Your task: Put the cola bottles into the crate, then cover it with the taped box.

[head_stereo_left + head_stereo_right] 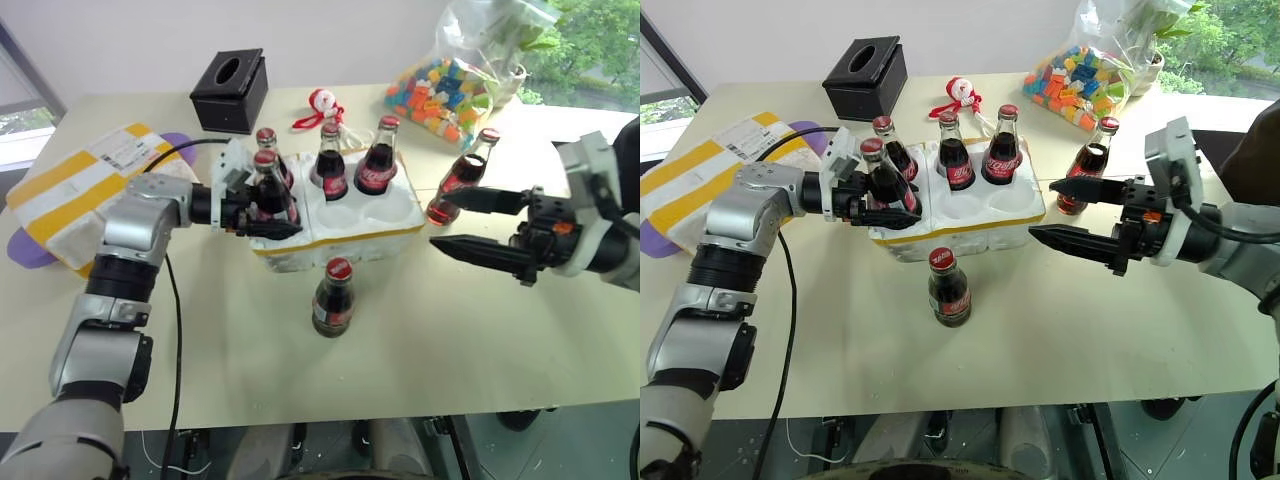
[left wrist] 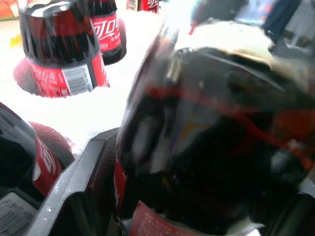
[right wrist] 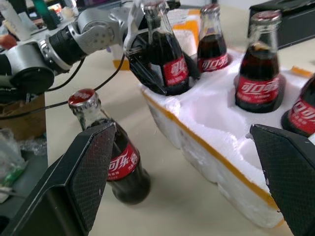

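Four cola bottles (image 1: 377,157) sit in the crate (image 1: 372,215). My left gripper (image 1: 262,212) brackets one, jaws apart. My right gripper (image 1: 450,222) gapes, empty.

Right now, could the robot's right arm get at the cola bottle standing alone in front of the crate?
Probably yes: the right gripper is open, and bare table lies between it and that cola bottle, which stands apart from the crate.

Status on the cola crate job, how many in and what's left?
Four cola bottles stand in the crate; the left gripper sits around the front-left one, fingers apart. Two are out: one in front of the crate, one to its right near the open right gripper. The taped box lies aside, not yet on.
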Action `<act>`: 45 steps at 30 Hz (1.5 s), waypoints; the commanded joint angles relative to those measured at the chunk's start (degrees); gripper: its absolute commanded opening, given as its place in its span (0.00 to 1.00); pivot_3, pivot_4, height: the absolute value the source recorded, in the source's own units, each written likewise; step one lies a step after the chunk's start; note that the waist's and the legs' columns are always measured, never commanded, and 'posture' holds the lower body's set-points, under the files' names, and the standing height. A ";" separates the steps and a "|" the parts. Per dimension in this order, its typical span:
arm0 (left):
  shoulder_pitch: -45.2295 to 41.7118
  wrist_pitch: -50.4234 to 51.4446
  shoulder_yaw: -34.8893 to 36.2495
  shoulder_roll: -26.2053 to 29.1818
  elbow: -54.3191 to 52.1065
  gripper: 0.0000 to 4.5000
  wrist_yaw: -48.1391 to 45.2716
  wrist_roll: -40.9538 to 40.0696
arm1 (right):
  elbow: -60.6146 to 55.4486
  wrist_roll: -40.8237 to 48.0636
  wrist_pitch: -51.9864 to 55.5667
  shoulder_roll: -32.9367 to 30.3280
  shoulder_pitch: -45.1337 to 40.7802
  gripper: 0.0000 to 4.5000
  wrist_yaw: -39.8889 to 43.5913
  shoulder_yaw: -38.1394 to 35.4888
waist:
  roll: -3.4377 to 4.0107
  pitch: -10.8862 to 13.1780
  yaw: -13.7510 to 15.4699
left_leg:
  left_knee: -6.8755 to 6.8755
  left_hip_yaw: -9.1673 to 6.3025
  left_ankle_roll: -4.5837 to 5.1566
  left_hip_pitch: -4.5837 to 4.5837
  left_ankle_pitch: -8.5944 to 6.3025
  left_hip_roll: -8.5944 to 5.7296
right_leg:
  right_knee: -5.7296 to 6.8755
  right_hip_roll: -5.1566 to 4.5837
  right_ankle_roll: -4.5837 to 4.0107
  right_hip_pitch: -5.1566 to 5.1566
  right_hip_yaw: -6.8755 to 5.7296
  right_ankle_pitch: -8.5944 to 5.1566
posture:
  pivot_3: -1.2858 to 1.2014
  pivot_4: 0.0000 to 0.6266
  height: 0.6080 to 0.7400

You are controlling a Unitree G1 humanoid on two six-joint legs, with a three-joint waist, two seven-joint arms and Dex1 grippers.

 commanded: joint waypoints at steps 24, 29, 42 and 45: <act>23.48 18.26 15.89 28.55 -36.21 0.99 -9.22 -20.40 | 3.53 -20.60 -15.15 7.23 -3.98 1.00 20.35 23.76 | 0.03 -0.04 0.03 | -0.02 -0.04 0.20 0.34 -0.14 0.02 | 0.04 0.02 -0.03 0.27 0.04 -0.01 | 0.52 0.24 0.94; 23.13 17.58 13.97 27.60 -37.56 0.99 -7.37 -20.55 | 6.29 -22.34 -14.67 12.79 -7.87 1.00 20.50 28.34 | 0.03 -0.04 -0.09 | -0.02 -0.03 0.15 0.33 -0.11 0.02 | 0.09 0.04 -0.03 0.22 0.04 -0.01 | 0.52 0.24 0.94; 20.46 18.19 12.70 25.99 -36.68 0.99 -4.70 -22.30 | 9.67 -26.67 -15.26 20.42 -10.49 1.00 21.22 34.52 | 0.03 -0.04 -0.09 | -0.04 -0.04 -0.02 0.33 -0.01 0.02 | 0.14 0.08 -0.03 0.18 0.04 -0.01 | 0.52 0.24 0.94; 19.76 18.13 12.16 25.49 -36.15 0.99 -4.36 -22.17 | 10.67 -28.84 -16.23 22.31 -10.42 1.00 20.71 36.18 | 0.03 -0.04 -0.12 | -0.04 -0.04 -0.04 0.34 0.00 0.02 | 0.15 0.09 -0.03 0.18 0.04 -0.01 | 0.52 0.24 0.94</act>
